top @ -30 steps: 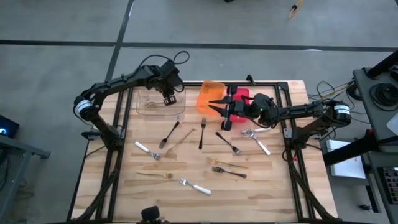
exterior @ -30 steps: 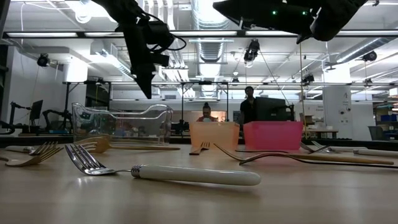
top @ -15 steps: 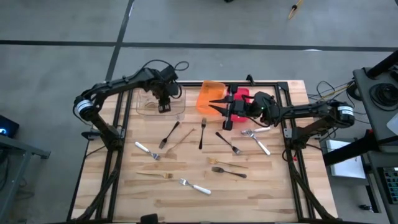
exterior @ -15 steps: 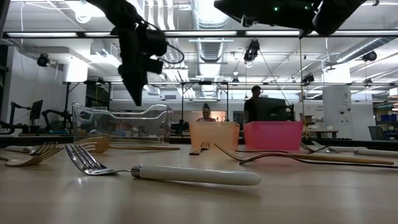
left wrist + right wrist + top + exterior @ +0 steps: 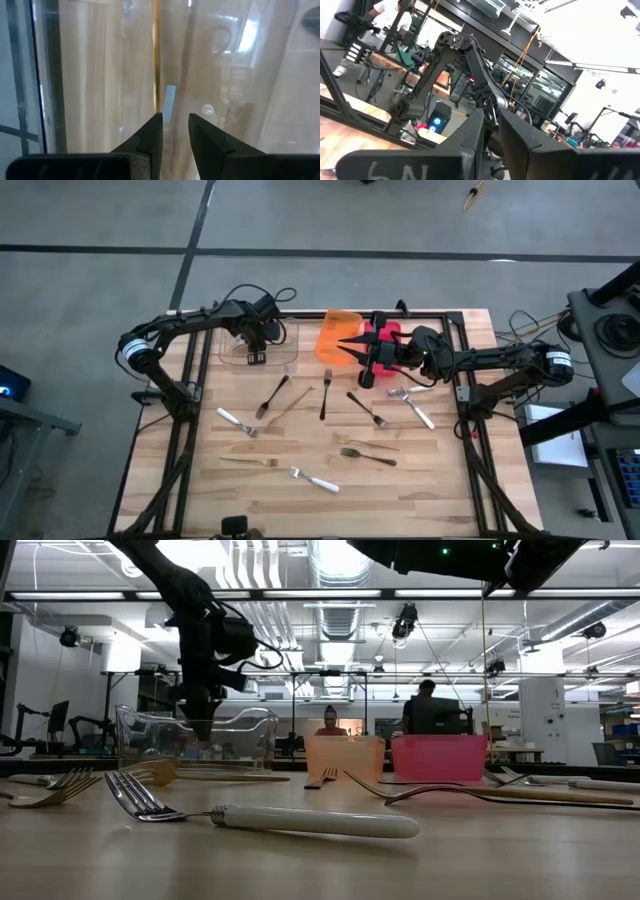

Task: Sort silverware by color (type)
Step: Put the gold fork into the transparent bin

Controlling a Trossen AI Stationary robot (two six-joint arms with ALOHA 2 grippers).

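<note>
High view, left to right: left pincer (image 5: 255, 357) lowered into clear bin (image 5: 283, 360) from above its far rim a second ago, fingers narrowly parted, gold utensil (image 5: 156, 55) lying just ahead in bin. Probably one gold piece sorted. Forks (image 5: 300, 425) scattered on counter (image 5: 440, 480), unsorted. Right pincer (image 5: 340, 350) over orange bin (image 5: 335, 332), unmoved, nearly closed, nothing visibly held.
</note>
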